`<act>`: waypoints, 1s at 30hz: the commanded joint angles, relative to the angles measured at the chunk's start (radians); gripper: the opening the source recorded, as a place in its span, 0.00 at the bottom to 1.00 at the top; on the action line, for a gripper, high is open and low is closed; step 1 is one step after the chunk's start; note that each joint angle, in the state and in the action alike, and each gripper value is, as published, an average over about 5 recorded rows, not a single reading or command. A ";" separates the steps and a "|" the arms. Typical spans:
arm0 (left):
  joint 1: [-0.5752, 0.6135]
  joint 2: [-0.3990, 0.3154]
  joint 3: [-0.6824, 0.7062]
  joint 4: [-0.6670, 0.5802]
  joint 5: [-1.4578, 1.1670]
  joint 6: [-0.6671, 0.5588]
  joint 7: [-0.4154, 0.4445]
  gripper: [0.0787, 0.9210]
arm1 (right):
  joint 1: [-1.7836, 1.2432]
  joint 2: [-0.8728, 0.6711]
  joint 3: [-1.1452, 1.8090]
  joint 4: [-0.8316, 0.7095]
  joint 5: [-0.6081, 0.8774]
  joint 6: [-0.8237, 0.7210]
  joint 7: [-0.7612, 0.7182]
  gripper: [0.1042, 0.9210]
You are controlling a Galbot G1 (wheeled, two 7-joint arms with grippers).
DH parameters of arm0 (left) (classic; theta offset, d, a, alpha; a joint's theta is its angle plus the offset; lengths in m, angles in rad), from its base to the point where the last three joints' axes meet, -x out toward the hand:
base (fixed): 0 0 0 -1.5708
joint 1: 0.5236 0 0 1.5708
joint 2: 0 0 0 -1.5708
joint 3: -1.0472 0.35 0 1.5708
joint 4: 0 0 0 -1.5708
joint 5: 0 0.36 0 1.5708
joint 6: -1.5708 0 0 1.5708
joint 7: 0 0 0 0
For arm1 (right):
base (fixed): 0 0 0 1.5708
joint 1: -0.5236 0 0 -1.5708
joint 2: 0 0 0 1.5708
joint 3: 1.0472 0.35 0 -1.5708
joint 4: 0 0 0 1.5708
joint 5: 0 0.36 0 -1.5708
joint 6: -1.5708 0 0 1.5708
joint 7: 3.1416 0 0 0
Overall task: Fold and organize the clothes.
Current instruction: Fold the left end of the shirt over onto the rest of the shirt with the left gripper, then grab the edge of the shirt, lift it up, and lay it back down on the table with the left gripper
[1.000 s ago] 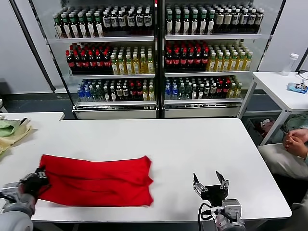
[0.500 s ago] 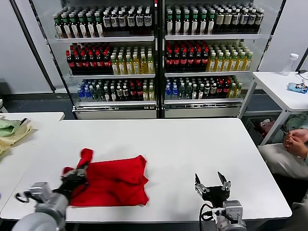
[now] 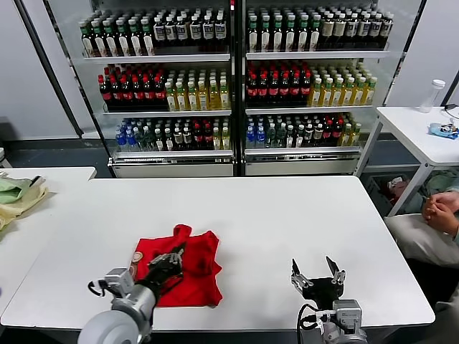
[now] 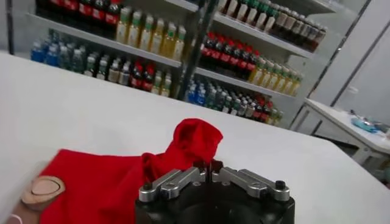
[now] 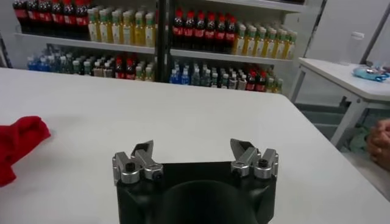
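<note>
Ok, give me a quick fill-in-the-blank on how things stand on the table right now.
1. The left gripper is shut on the ____ T-shirt.
2. The right gripper hovers with its jaws ____, holding nothing.
3. The shelves behind the table are stocked with ____.

Missing words: red; open; bottles

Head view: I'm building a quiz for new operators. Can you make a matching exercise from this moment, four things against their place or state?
Things:
1. red T-shirt
2. left gripper
3. right gripper
4. pale green cloth heap

Place or state:
A. open, above bare table
B. on the side table at far left
C. bunched on the near table
D. shut on red fabric

Pairs: 1-C, 2-D, 3-A, 4-B
</note>
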 commanded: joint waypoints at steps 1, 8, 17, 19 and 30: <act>-0.070 -0.075 0.124 0.055 0.059 -0.048 -0.020 0.04 | 0.000 0.001 -0.001 0.002 -0.002 0.000 0.000 0.88; -0.032 -0.034 0.026 -0.048 0.108 -0.145 0.026 0.25 | 0.007 0.002 -0.009 0.003 -0.002 0.000 -0.001 0.88; 0.129 0.093 -0.257 0.145 0.305 -0.186 -0.016 0.57 | 0.031 0.009 -0.027 -0.013 -0.001 0.000 -0.006 0.88; 0.146 0.085 -0.260 0.195 0.298 -0.169 -0.020 0.64 | 0.039 0.006 -0.027 -0.022 0.001 0.000 -0.007 0.88; 0.116 0.056 -0.207 0.252 0.267 -0.137 -0.014 0.88 | 0.033 0.008 -0.023 -0.023 -0.006 0.000 -0.007 0.88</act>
